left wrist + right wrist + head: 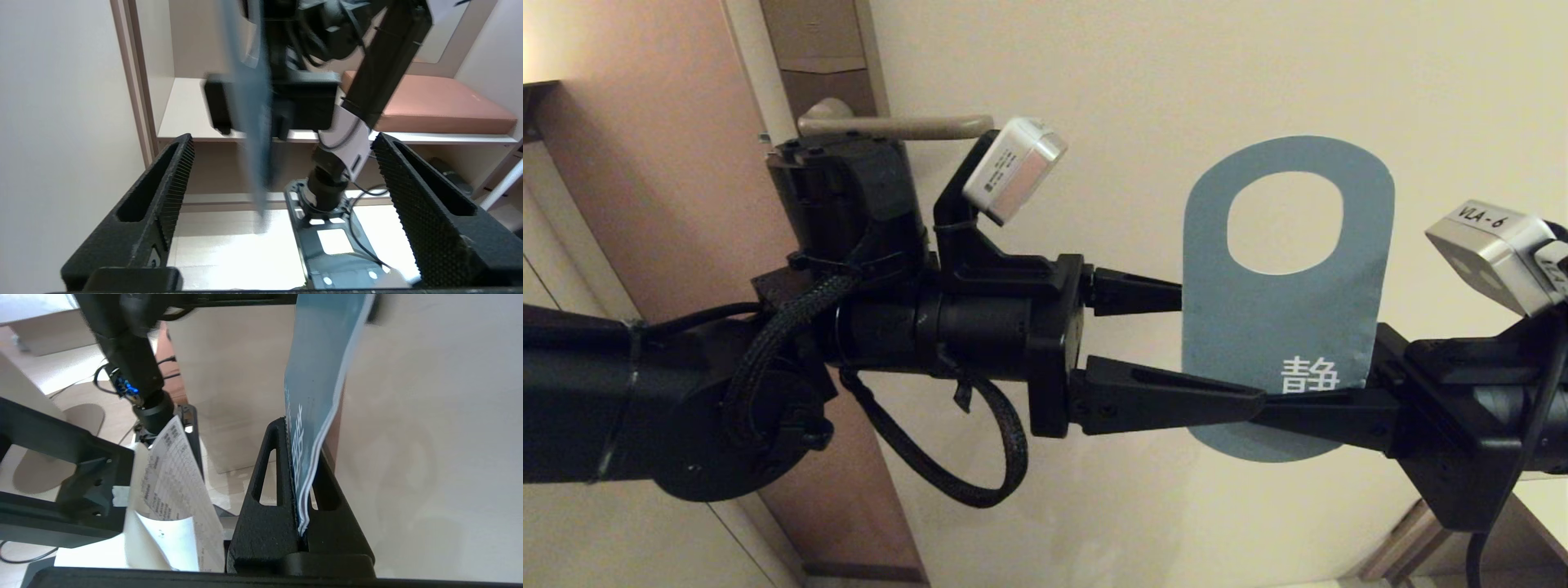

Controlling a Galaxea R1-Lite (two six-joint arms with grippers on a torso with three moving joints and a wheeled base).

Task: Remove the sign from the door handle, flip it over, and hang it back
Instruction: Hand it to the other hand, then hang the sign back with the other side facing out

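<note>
Pinching the lower end of the flat teal card sign with the big oval hole [1286, 327], the right end effector [1307, 404] is clamped fully shut on it; in the right wrist view the card's layered edge sits squeezed between the two black fingers [265, 506]. The left end effector [1217, 347] is spread wide, one finger on each side of the card, and as far as I can see it isn't gripping anything. From the left wrist view the sign [253, 122] runs edge-on down the gap between those open ribbed pads [179, 183], touching neither.

So the sign is held up in the air in front of the pale wall, upright with the hole end up and the teal face toward the head camera. It's well clear of the slim bronze-beige lever door handle [894, 125], which sits bare up behind the left arm.

My read on progress: taking it off is done, and this looks like mid hand-over for the flip. Whether it's actually turned over yet, can't say. Hanging it back on the handle is all still to do.
</note>
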